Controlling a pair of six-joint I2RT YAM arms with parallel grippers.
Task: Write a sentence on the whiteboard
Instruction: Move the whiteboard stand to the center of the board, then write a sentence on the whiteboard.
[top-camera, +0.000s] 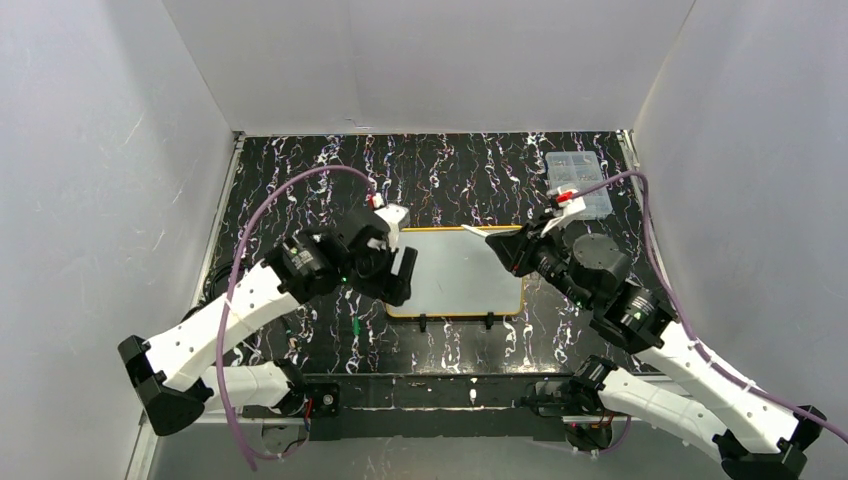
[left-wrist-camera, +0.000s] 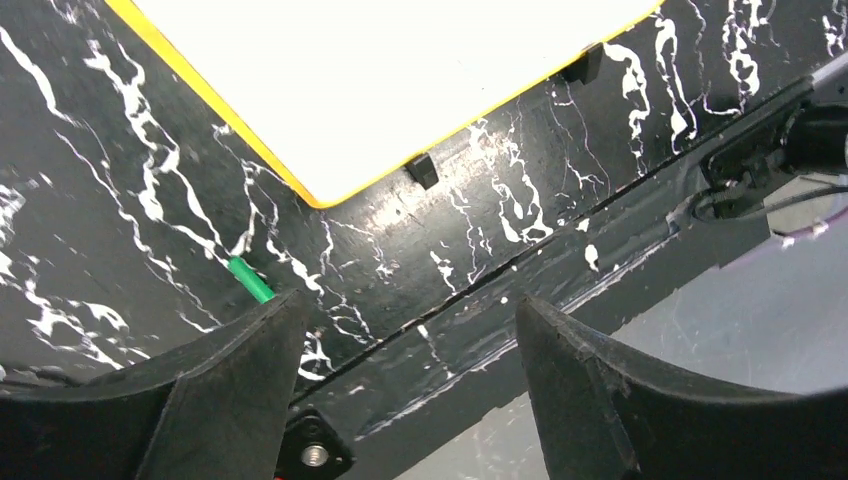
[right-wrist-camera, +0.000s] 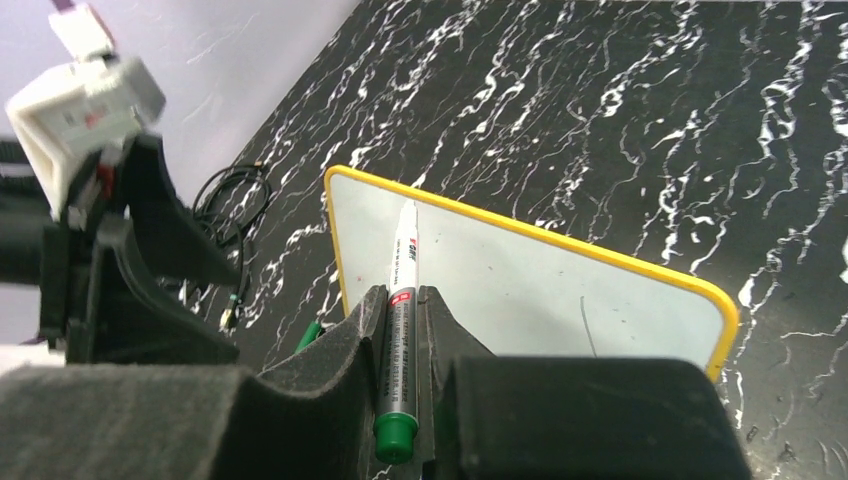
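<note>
the whiteboard (top-camera: 455, 272) lies flat on the bench (top-camera: 300, 170) in the centre of the top view, between the two arms. its white face shows no writing we can read. the right end effector (right-wrist-camera: 402, 305) pinches one marker (right-wrist-camera: 405, 250) by its barrel, tip out over the board's edge and, we judge, not yet touching. the left end effector (left-wrist-camera: 407, 310) hangs spread and empty over the bench just off the board's lower left corner, near one small green piece (left-wrist-camera: 250, 280), probably the cap.

to write well, we think the tip should come down gently near the board's upper left. the barrel should tilt and the pressure stay light, so the board does not slide. the free end effector could pin the frame.

we count one board, two black clip feet (top-camera: 423, 322), one marker, one green piece, one clear box (top-camera: 578, 183) and two arms.
</note>
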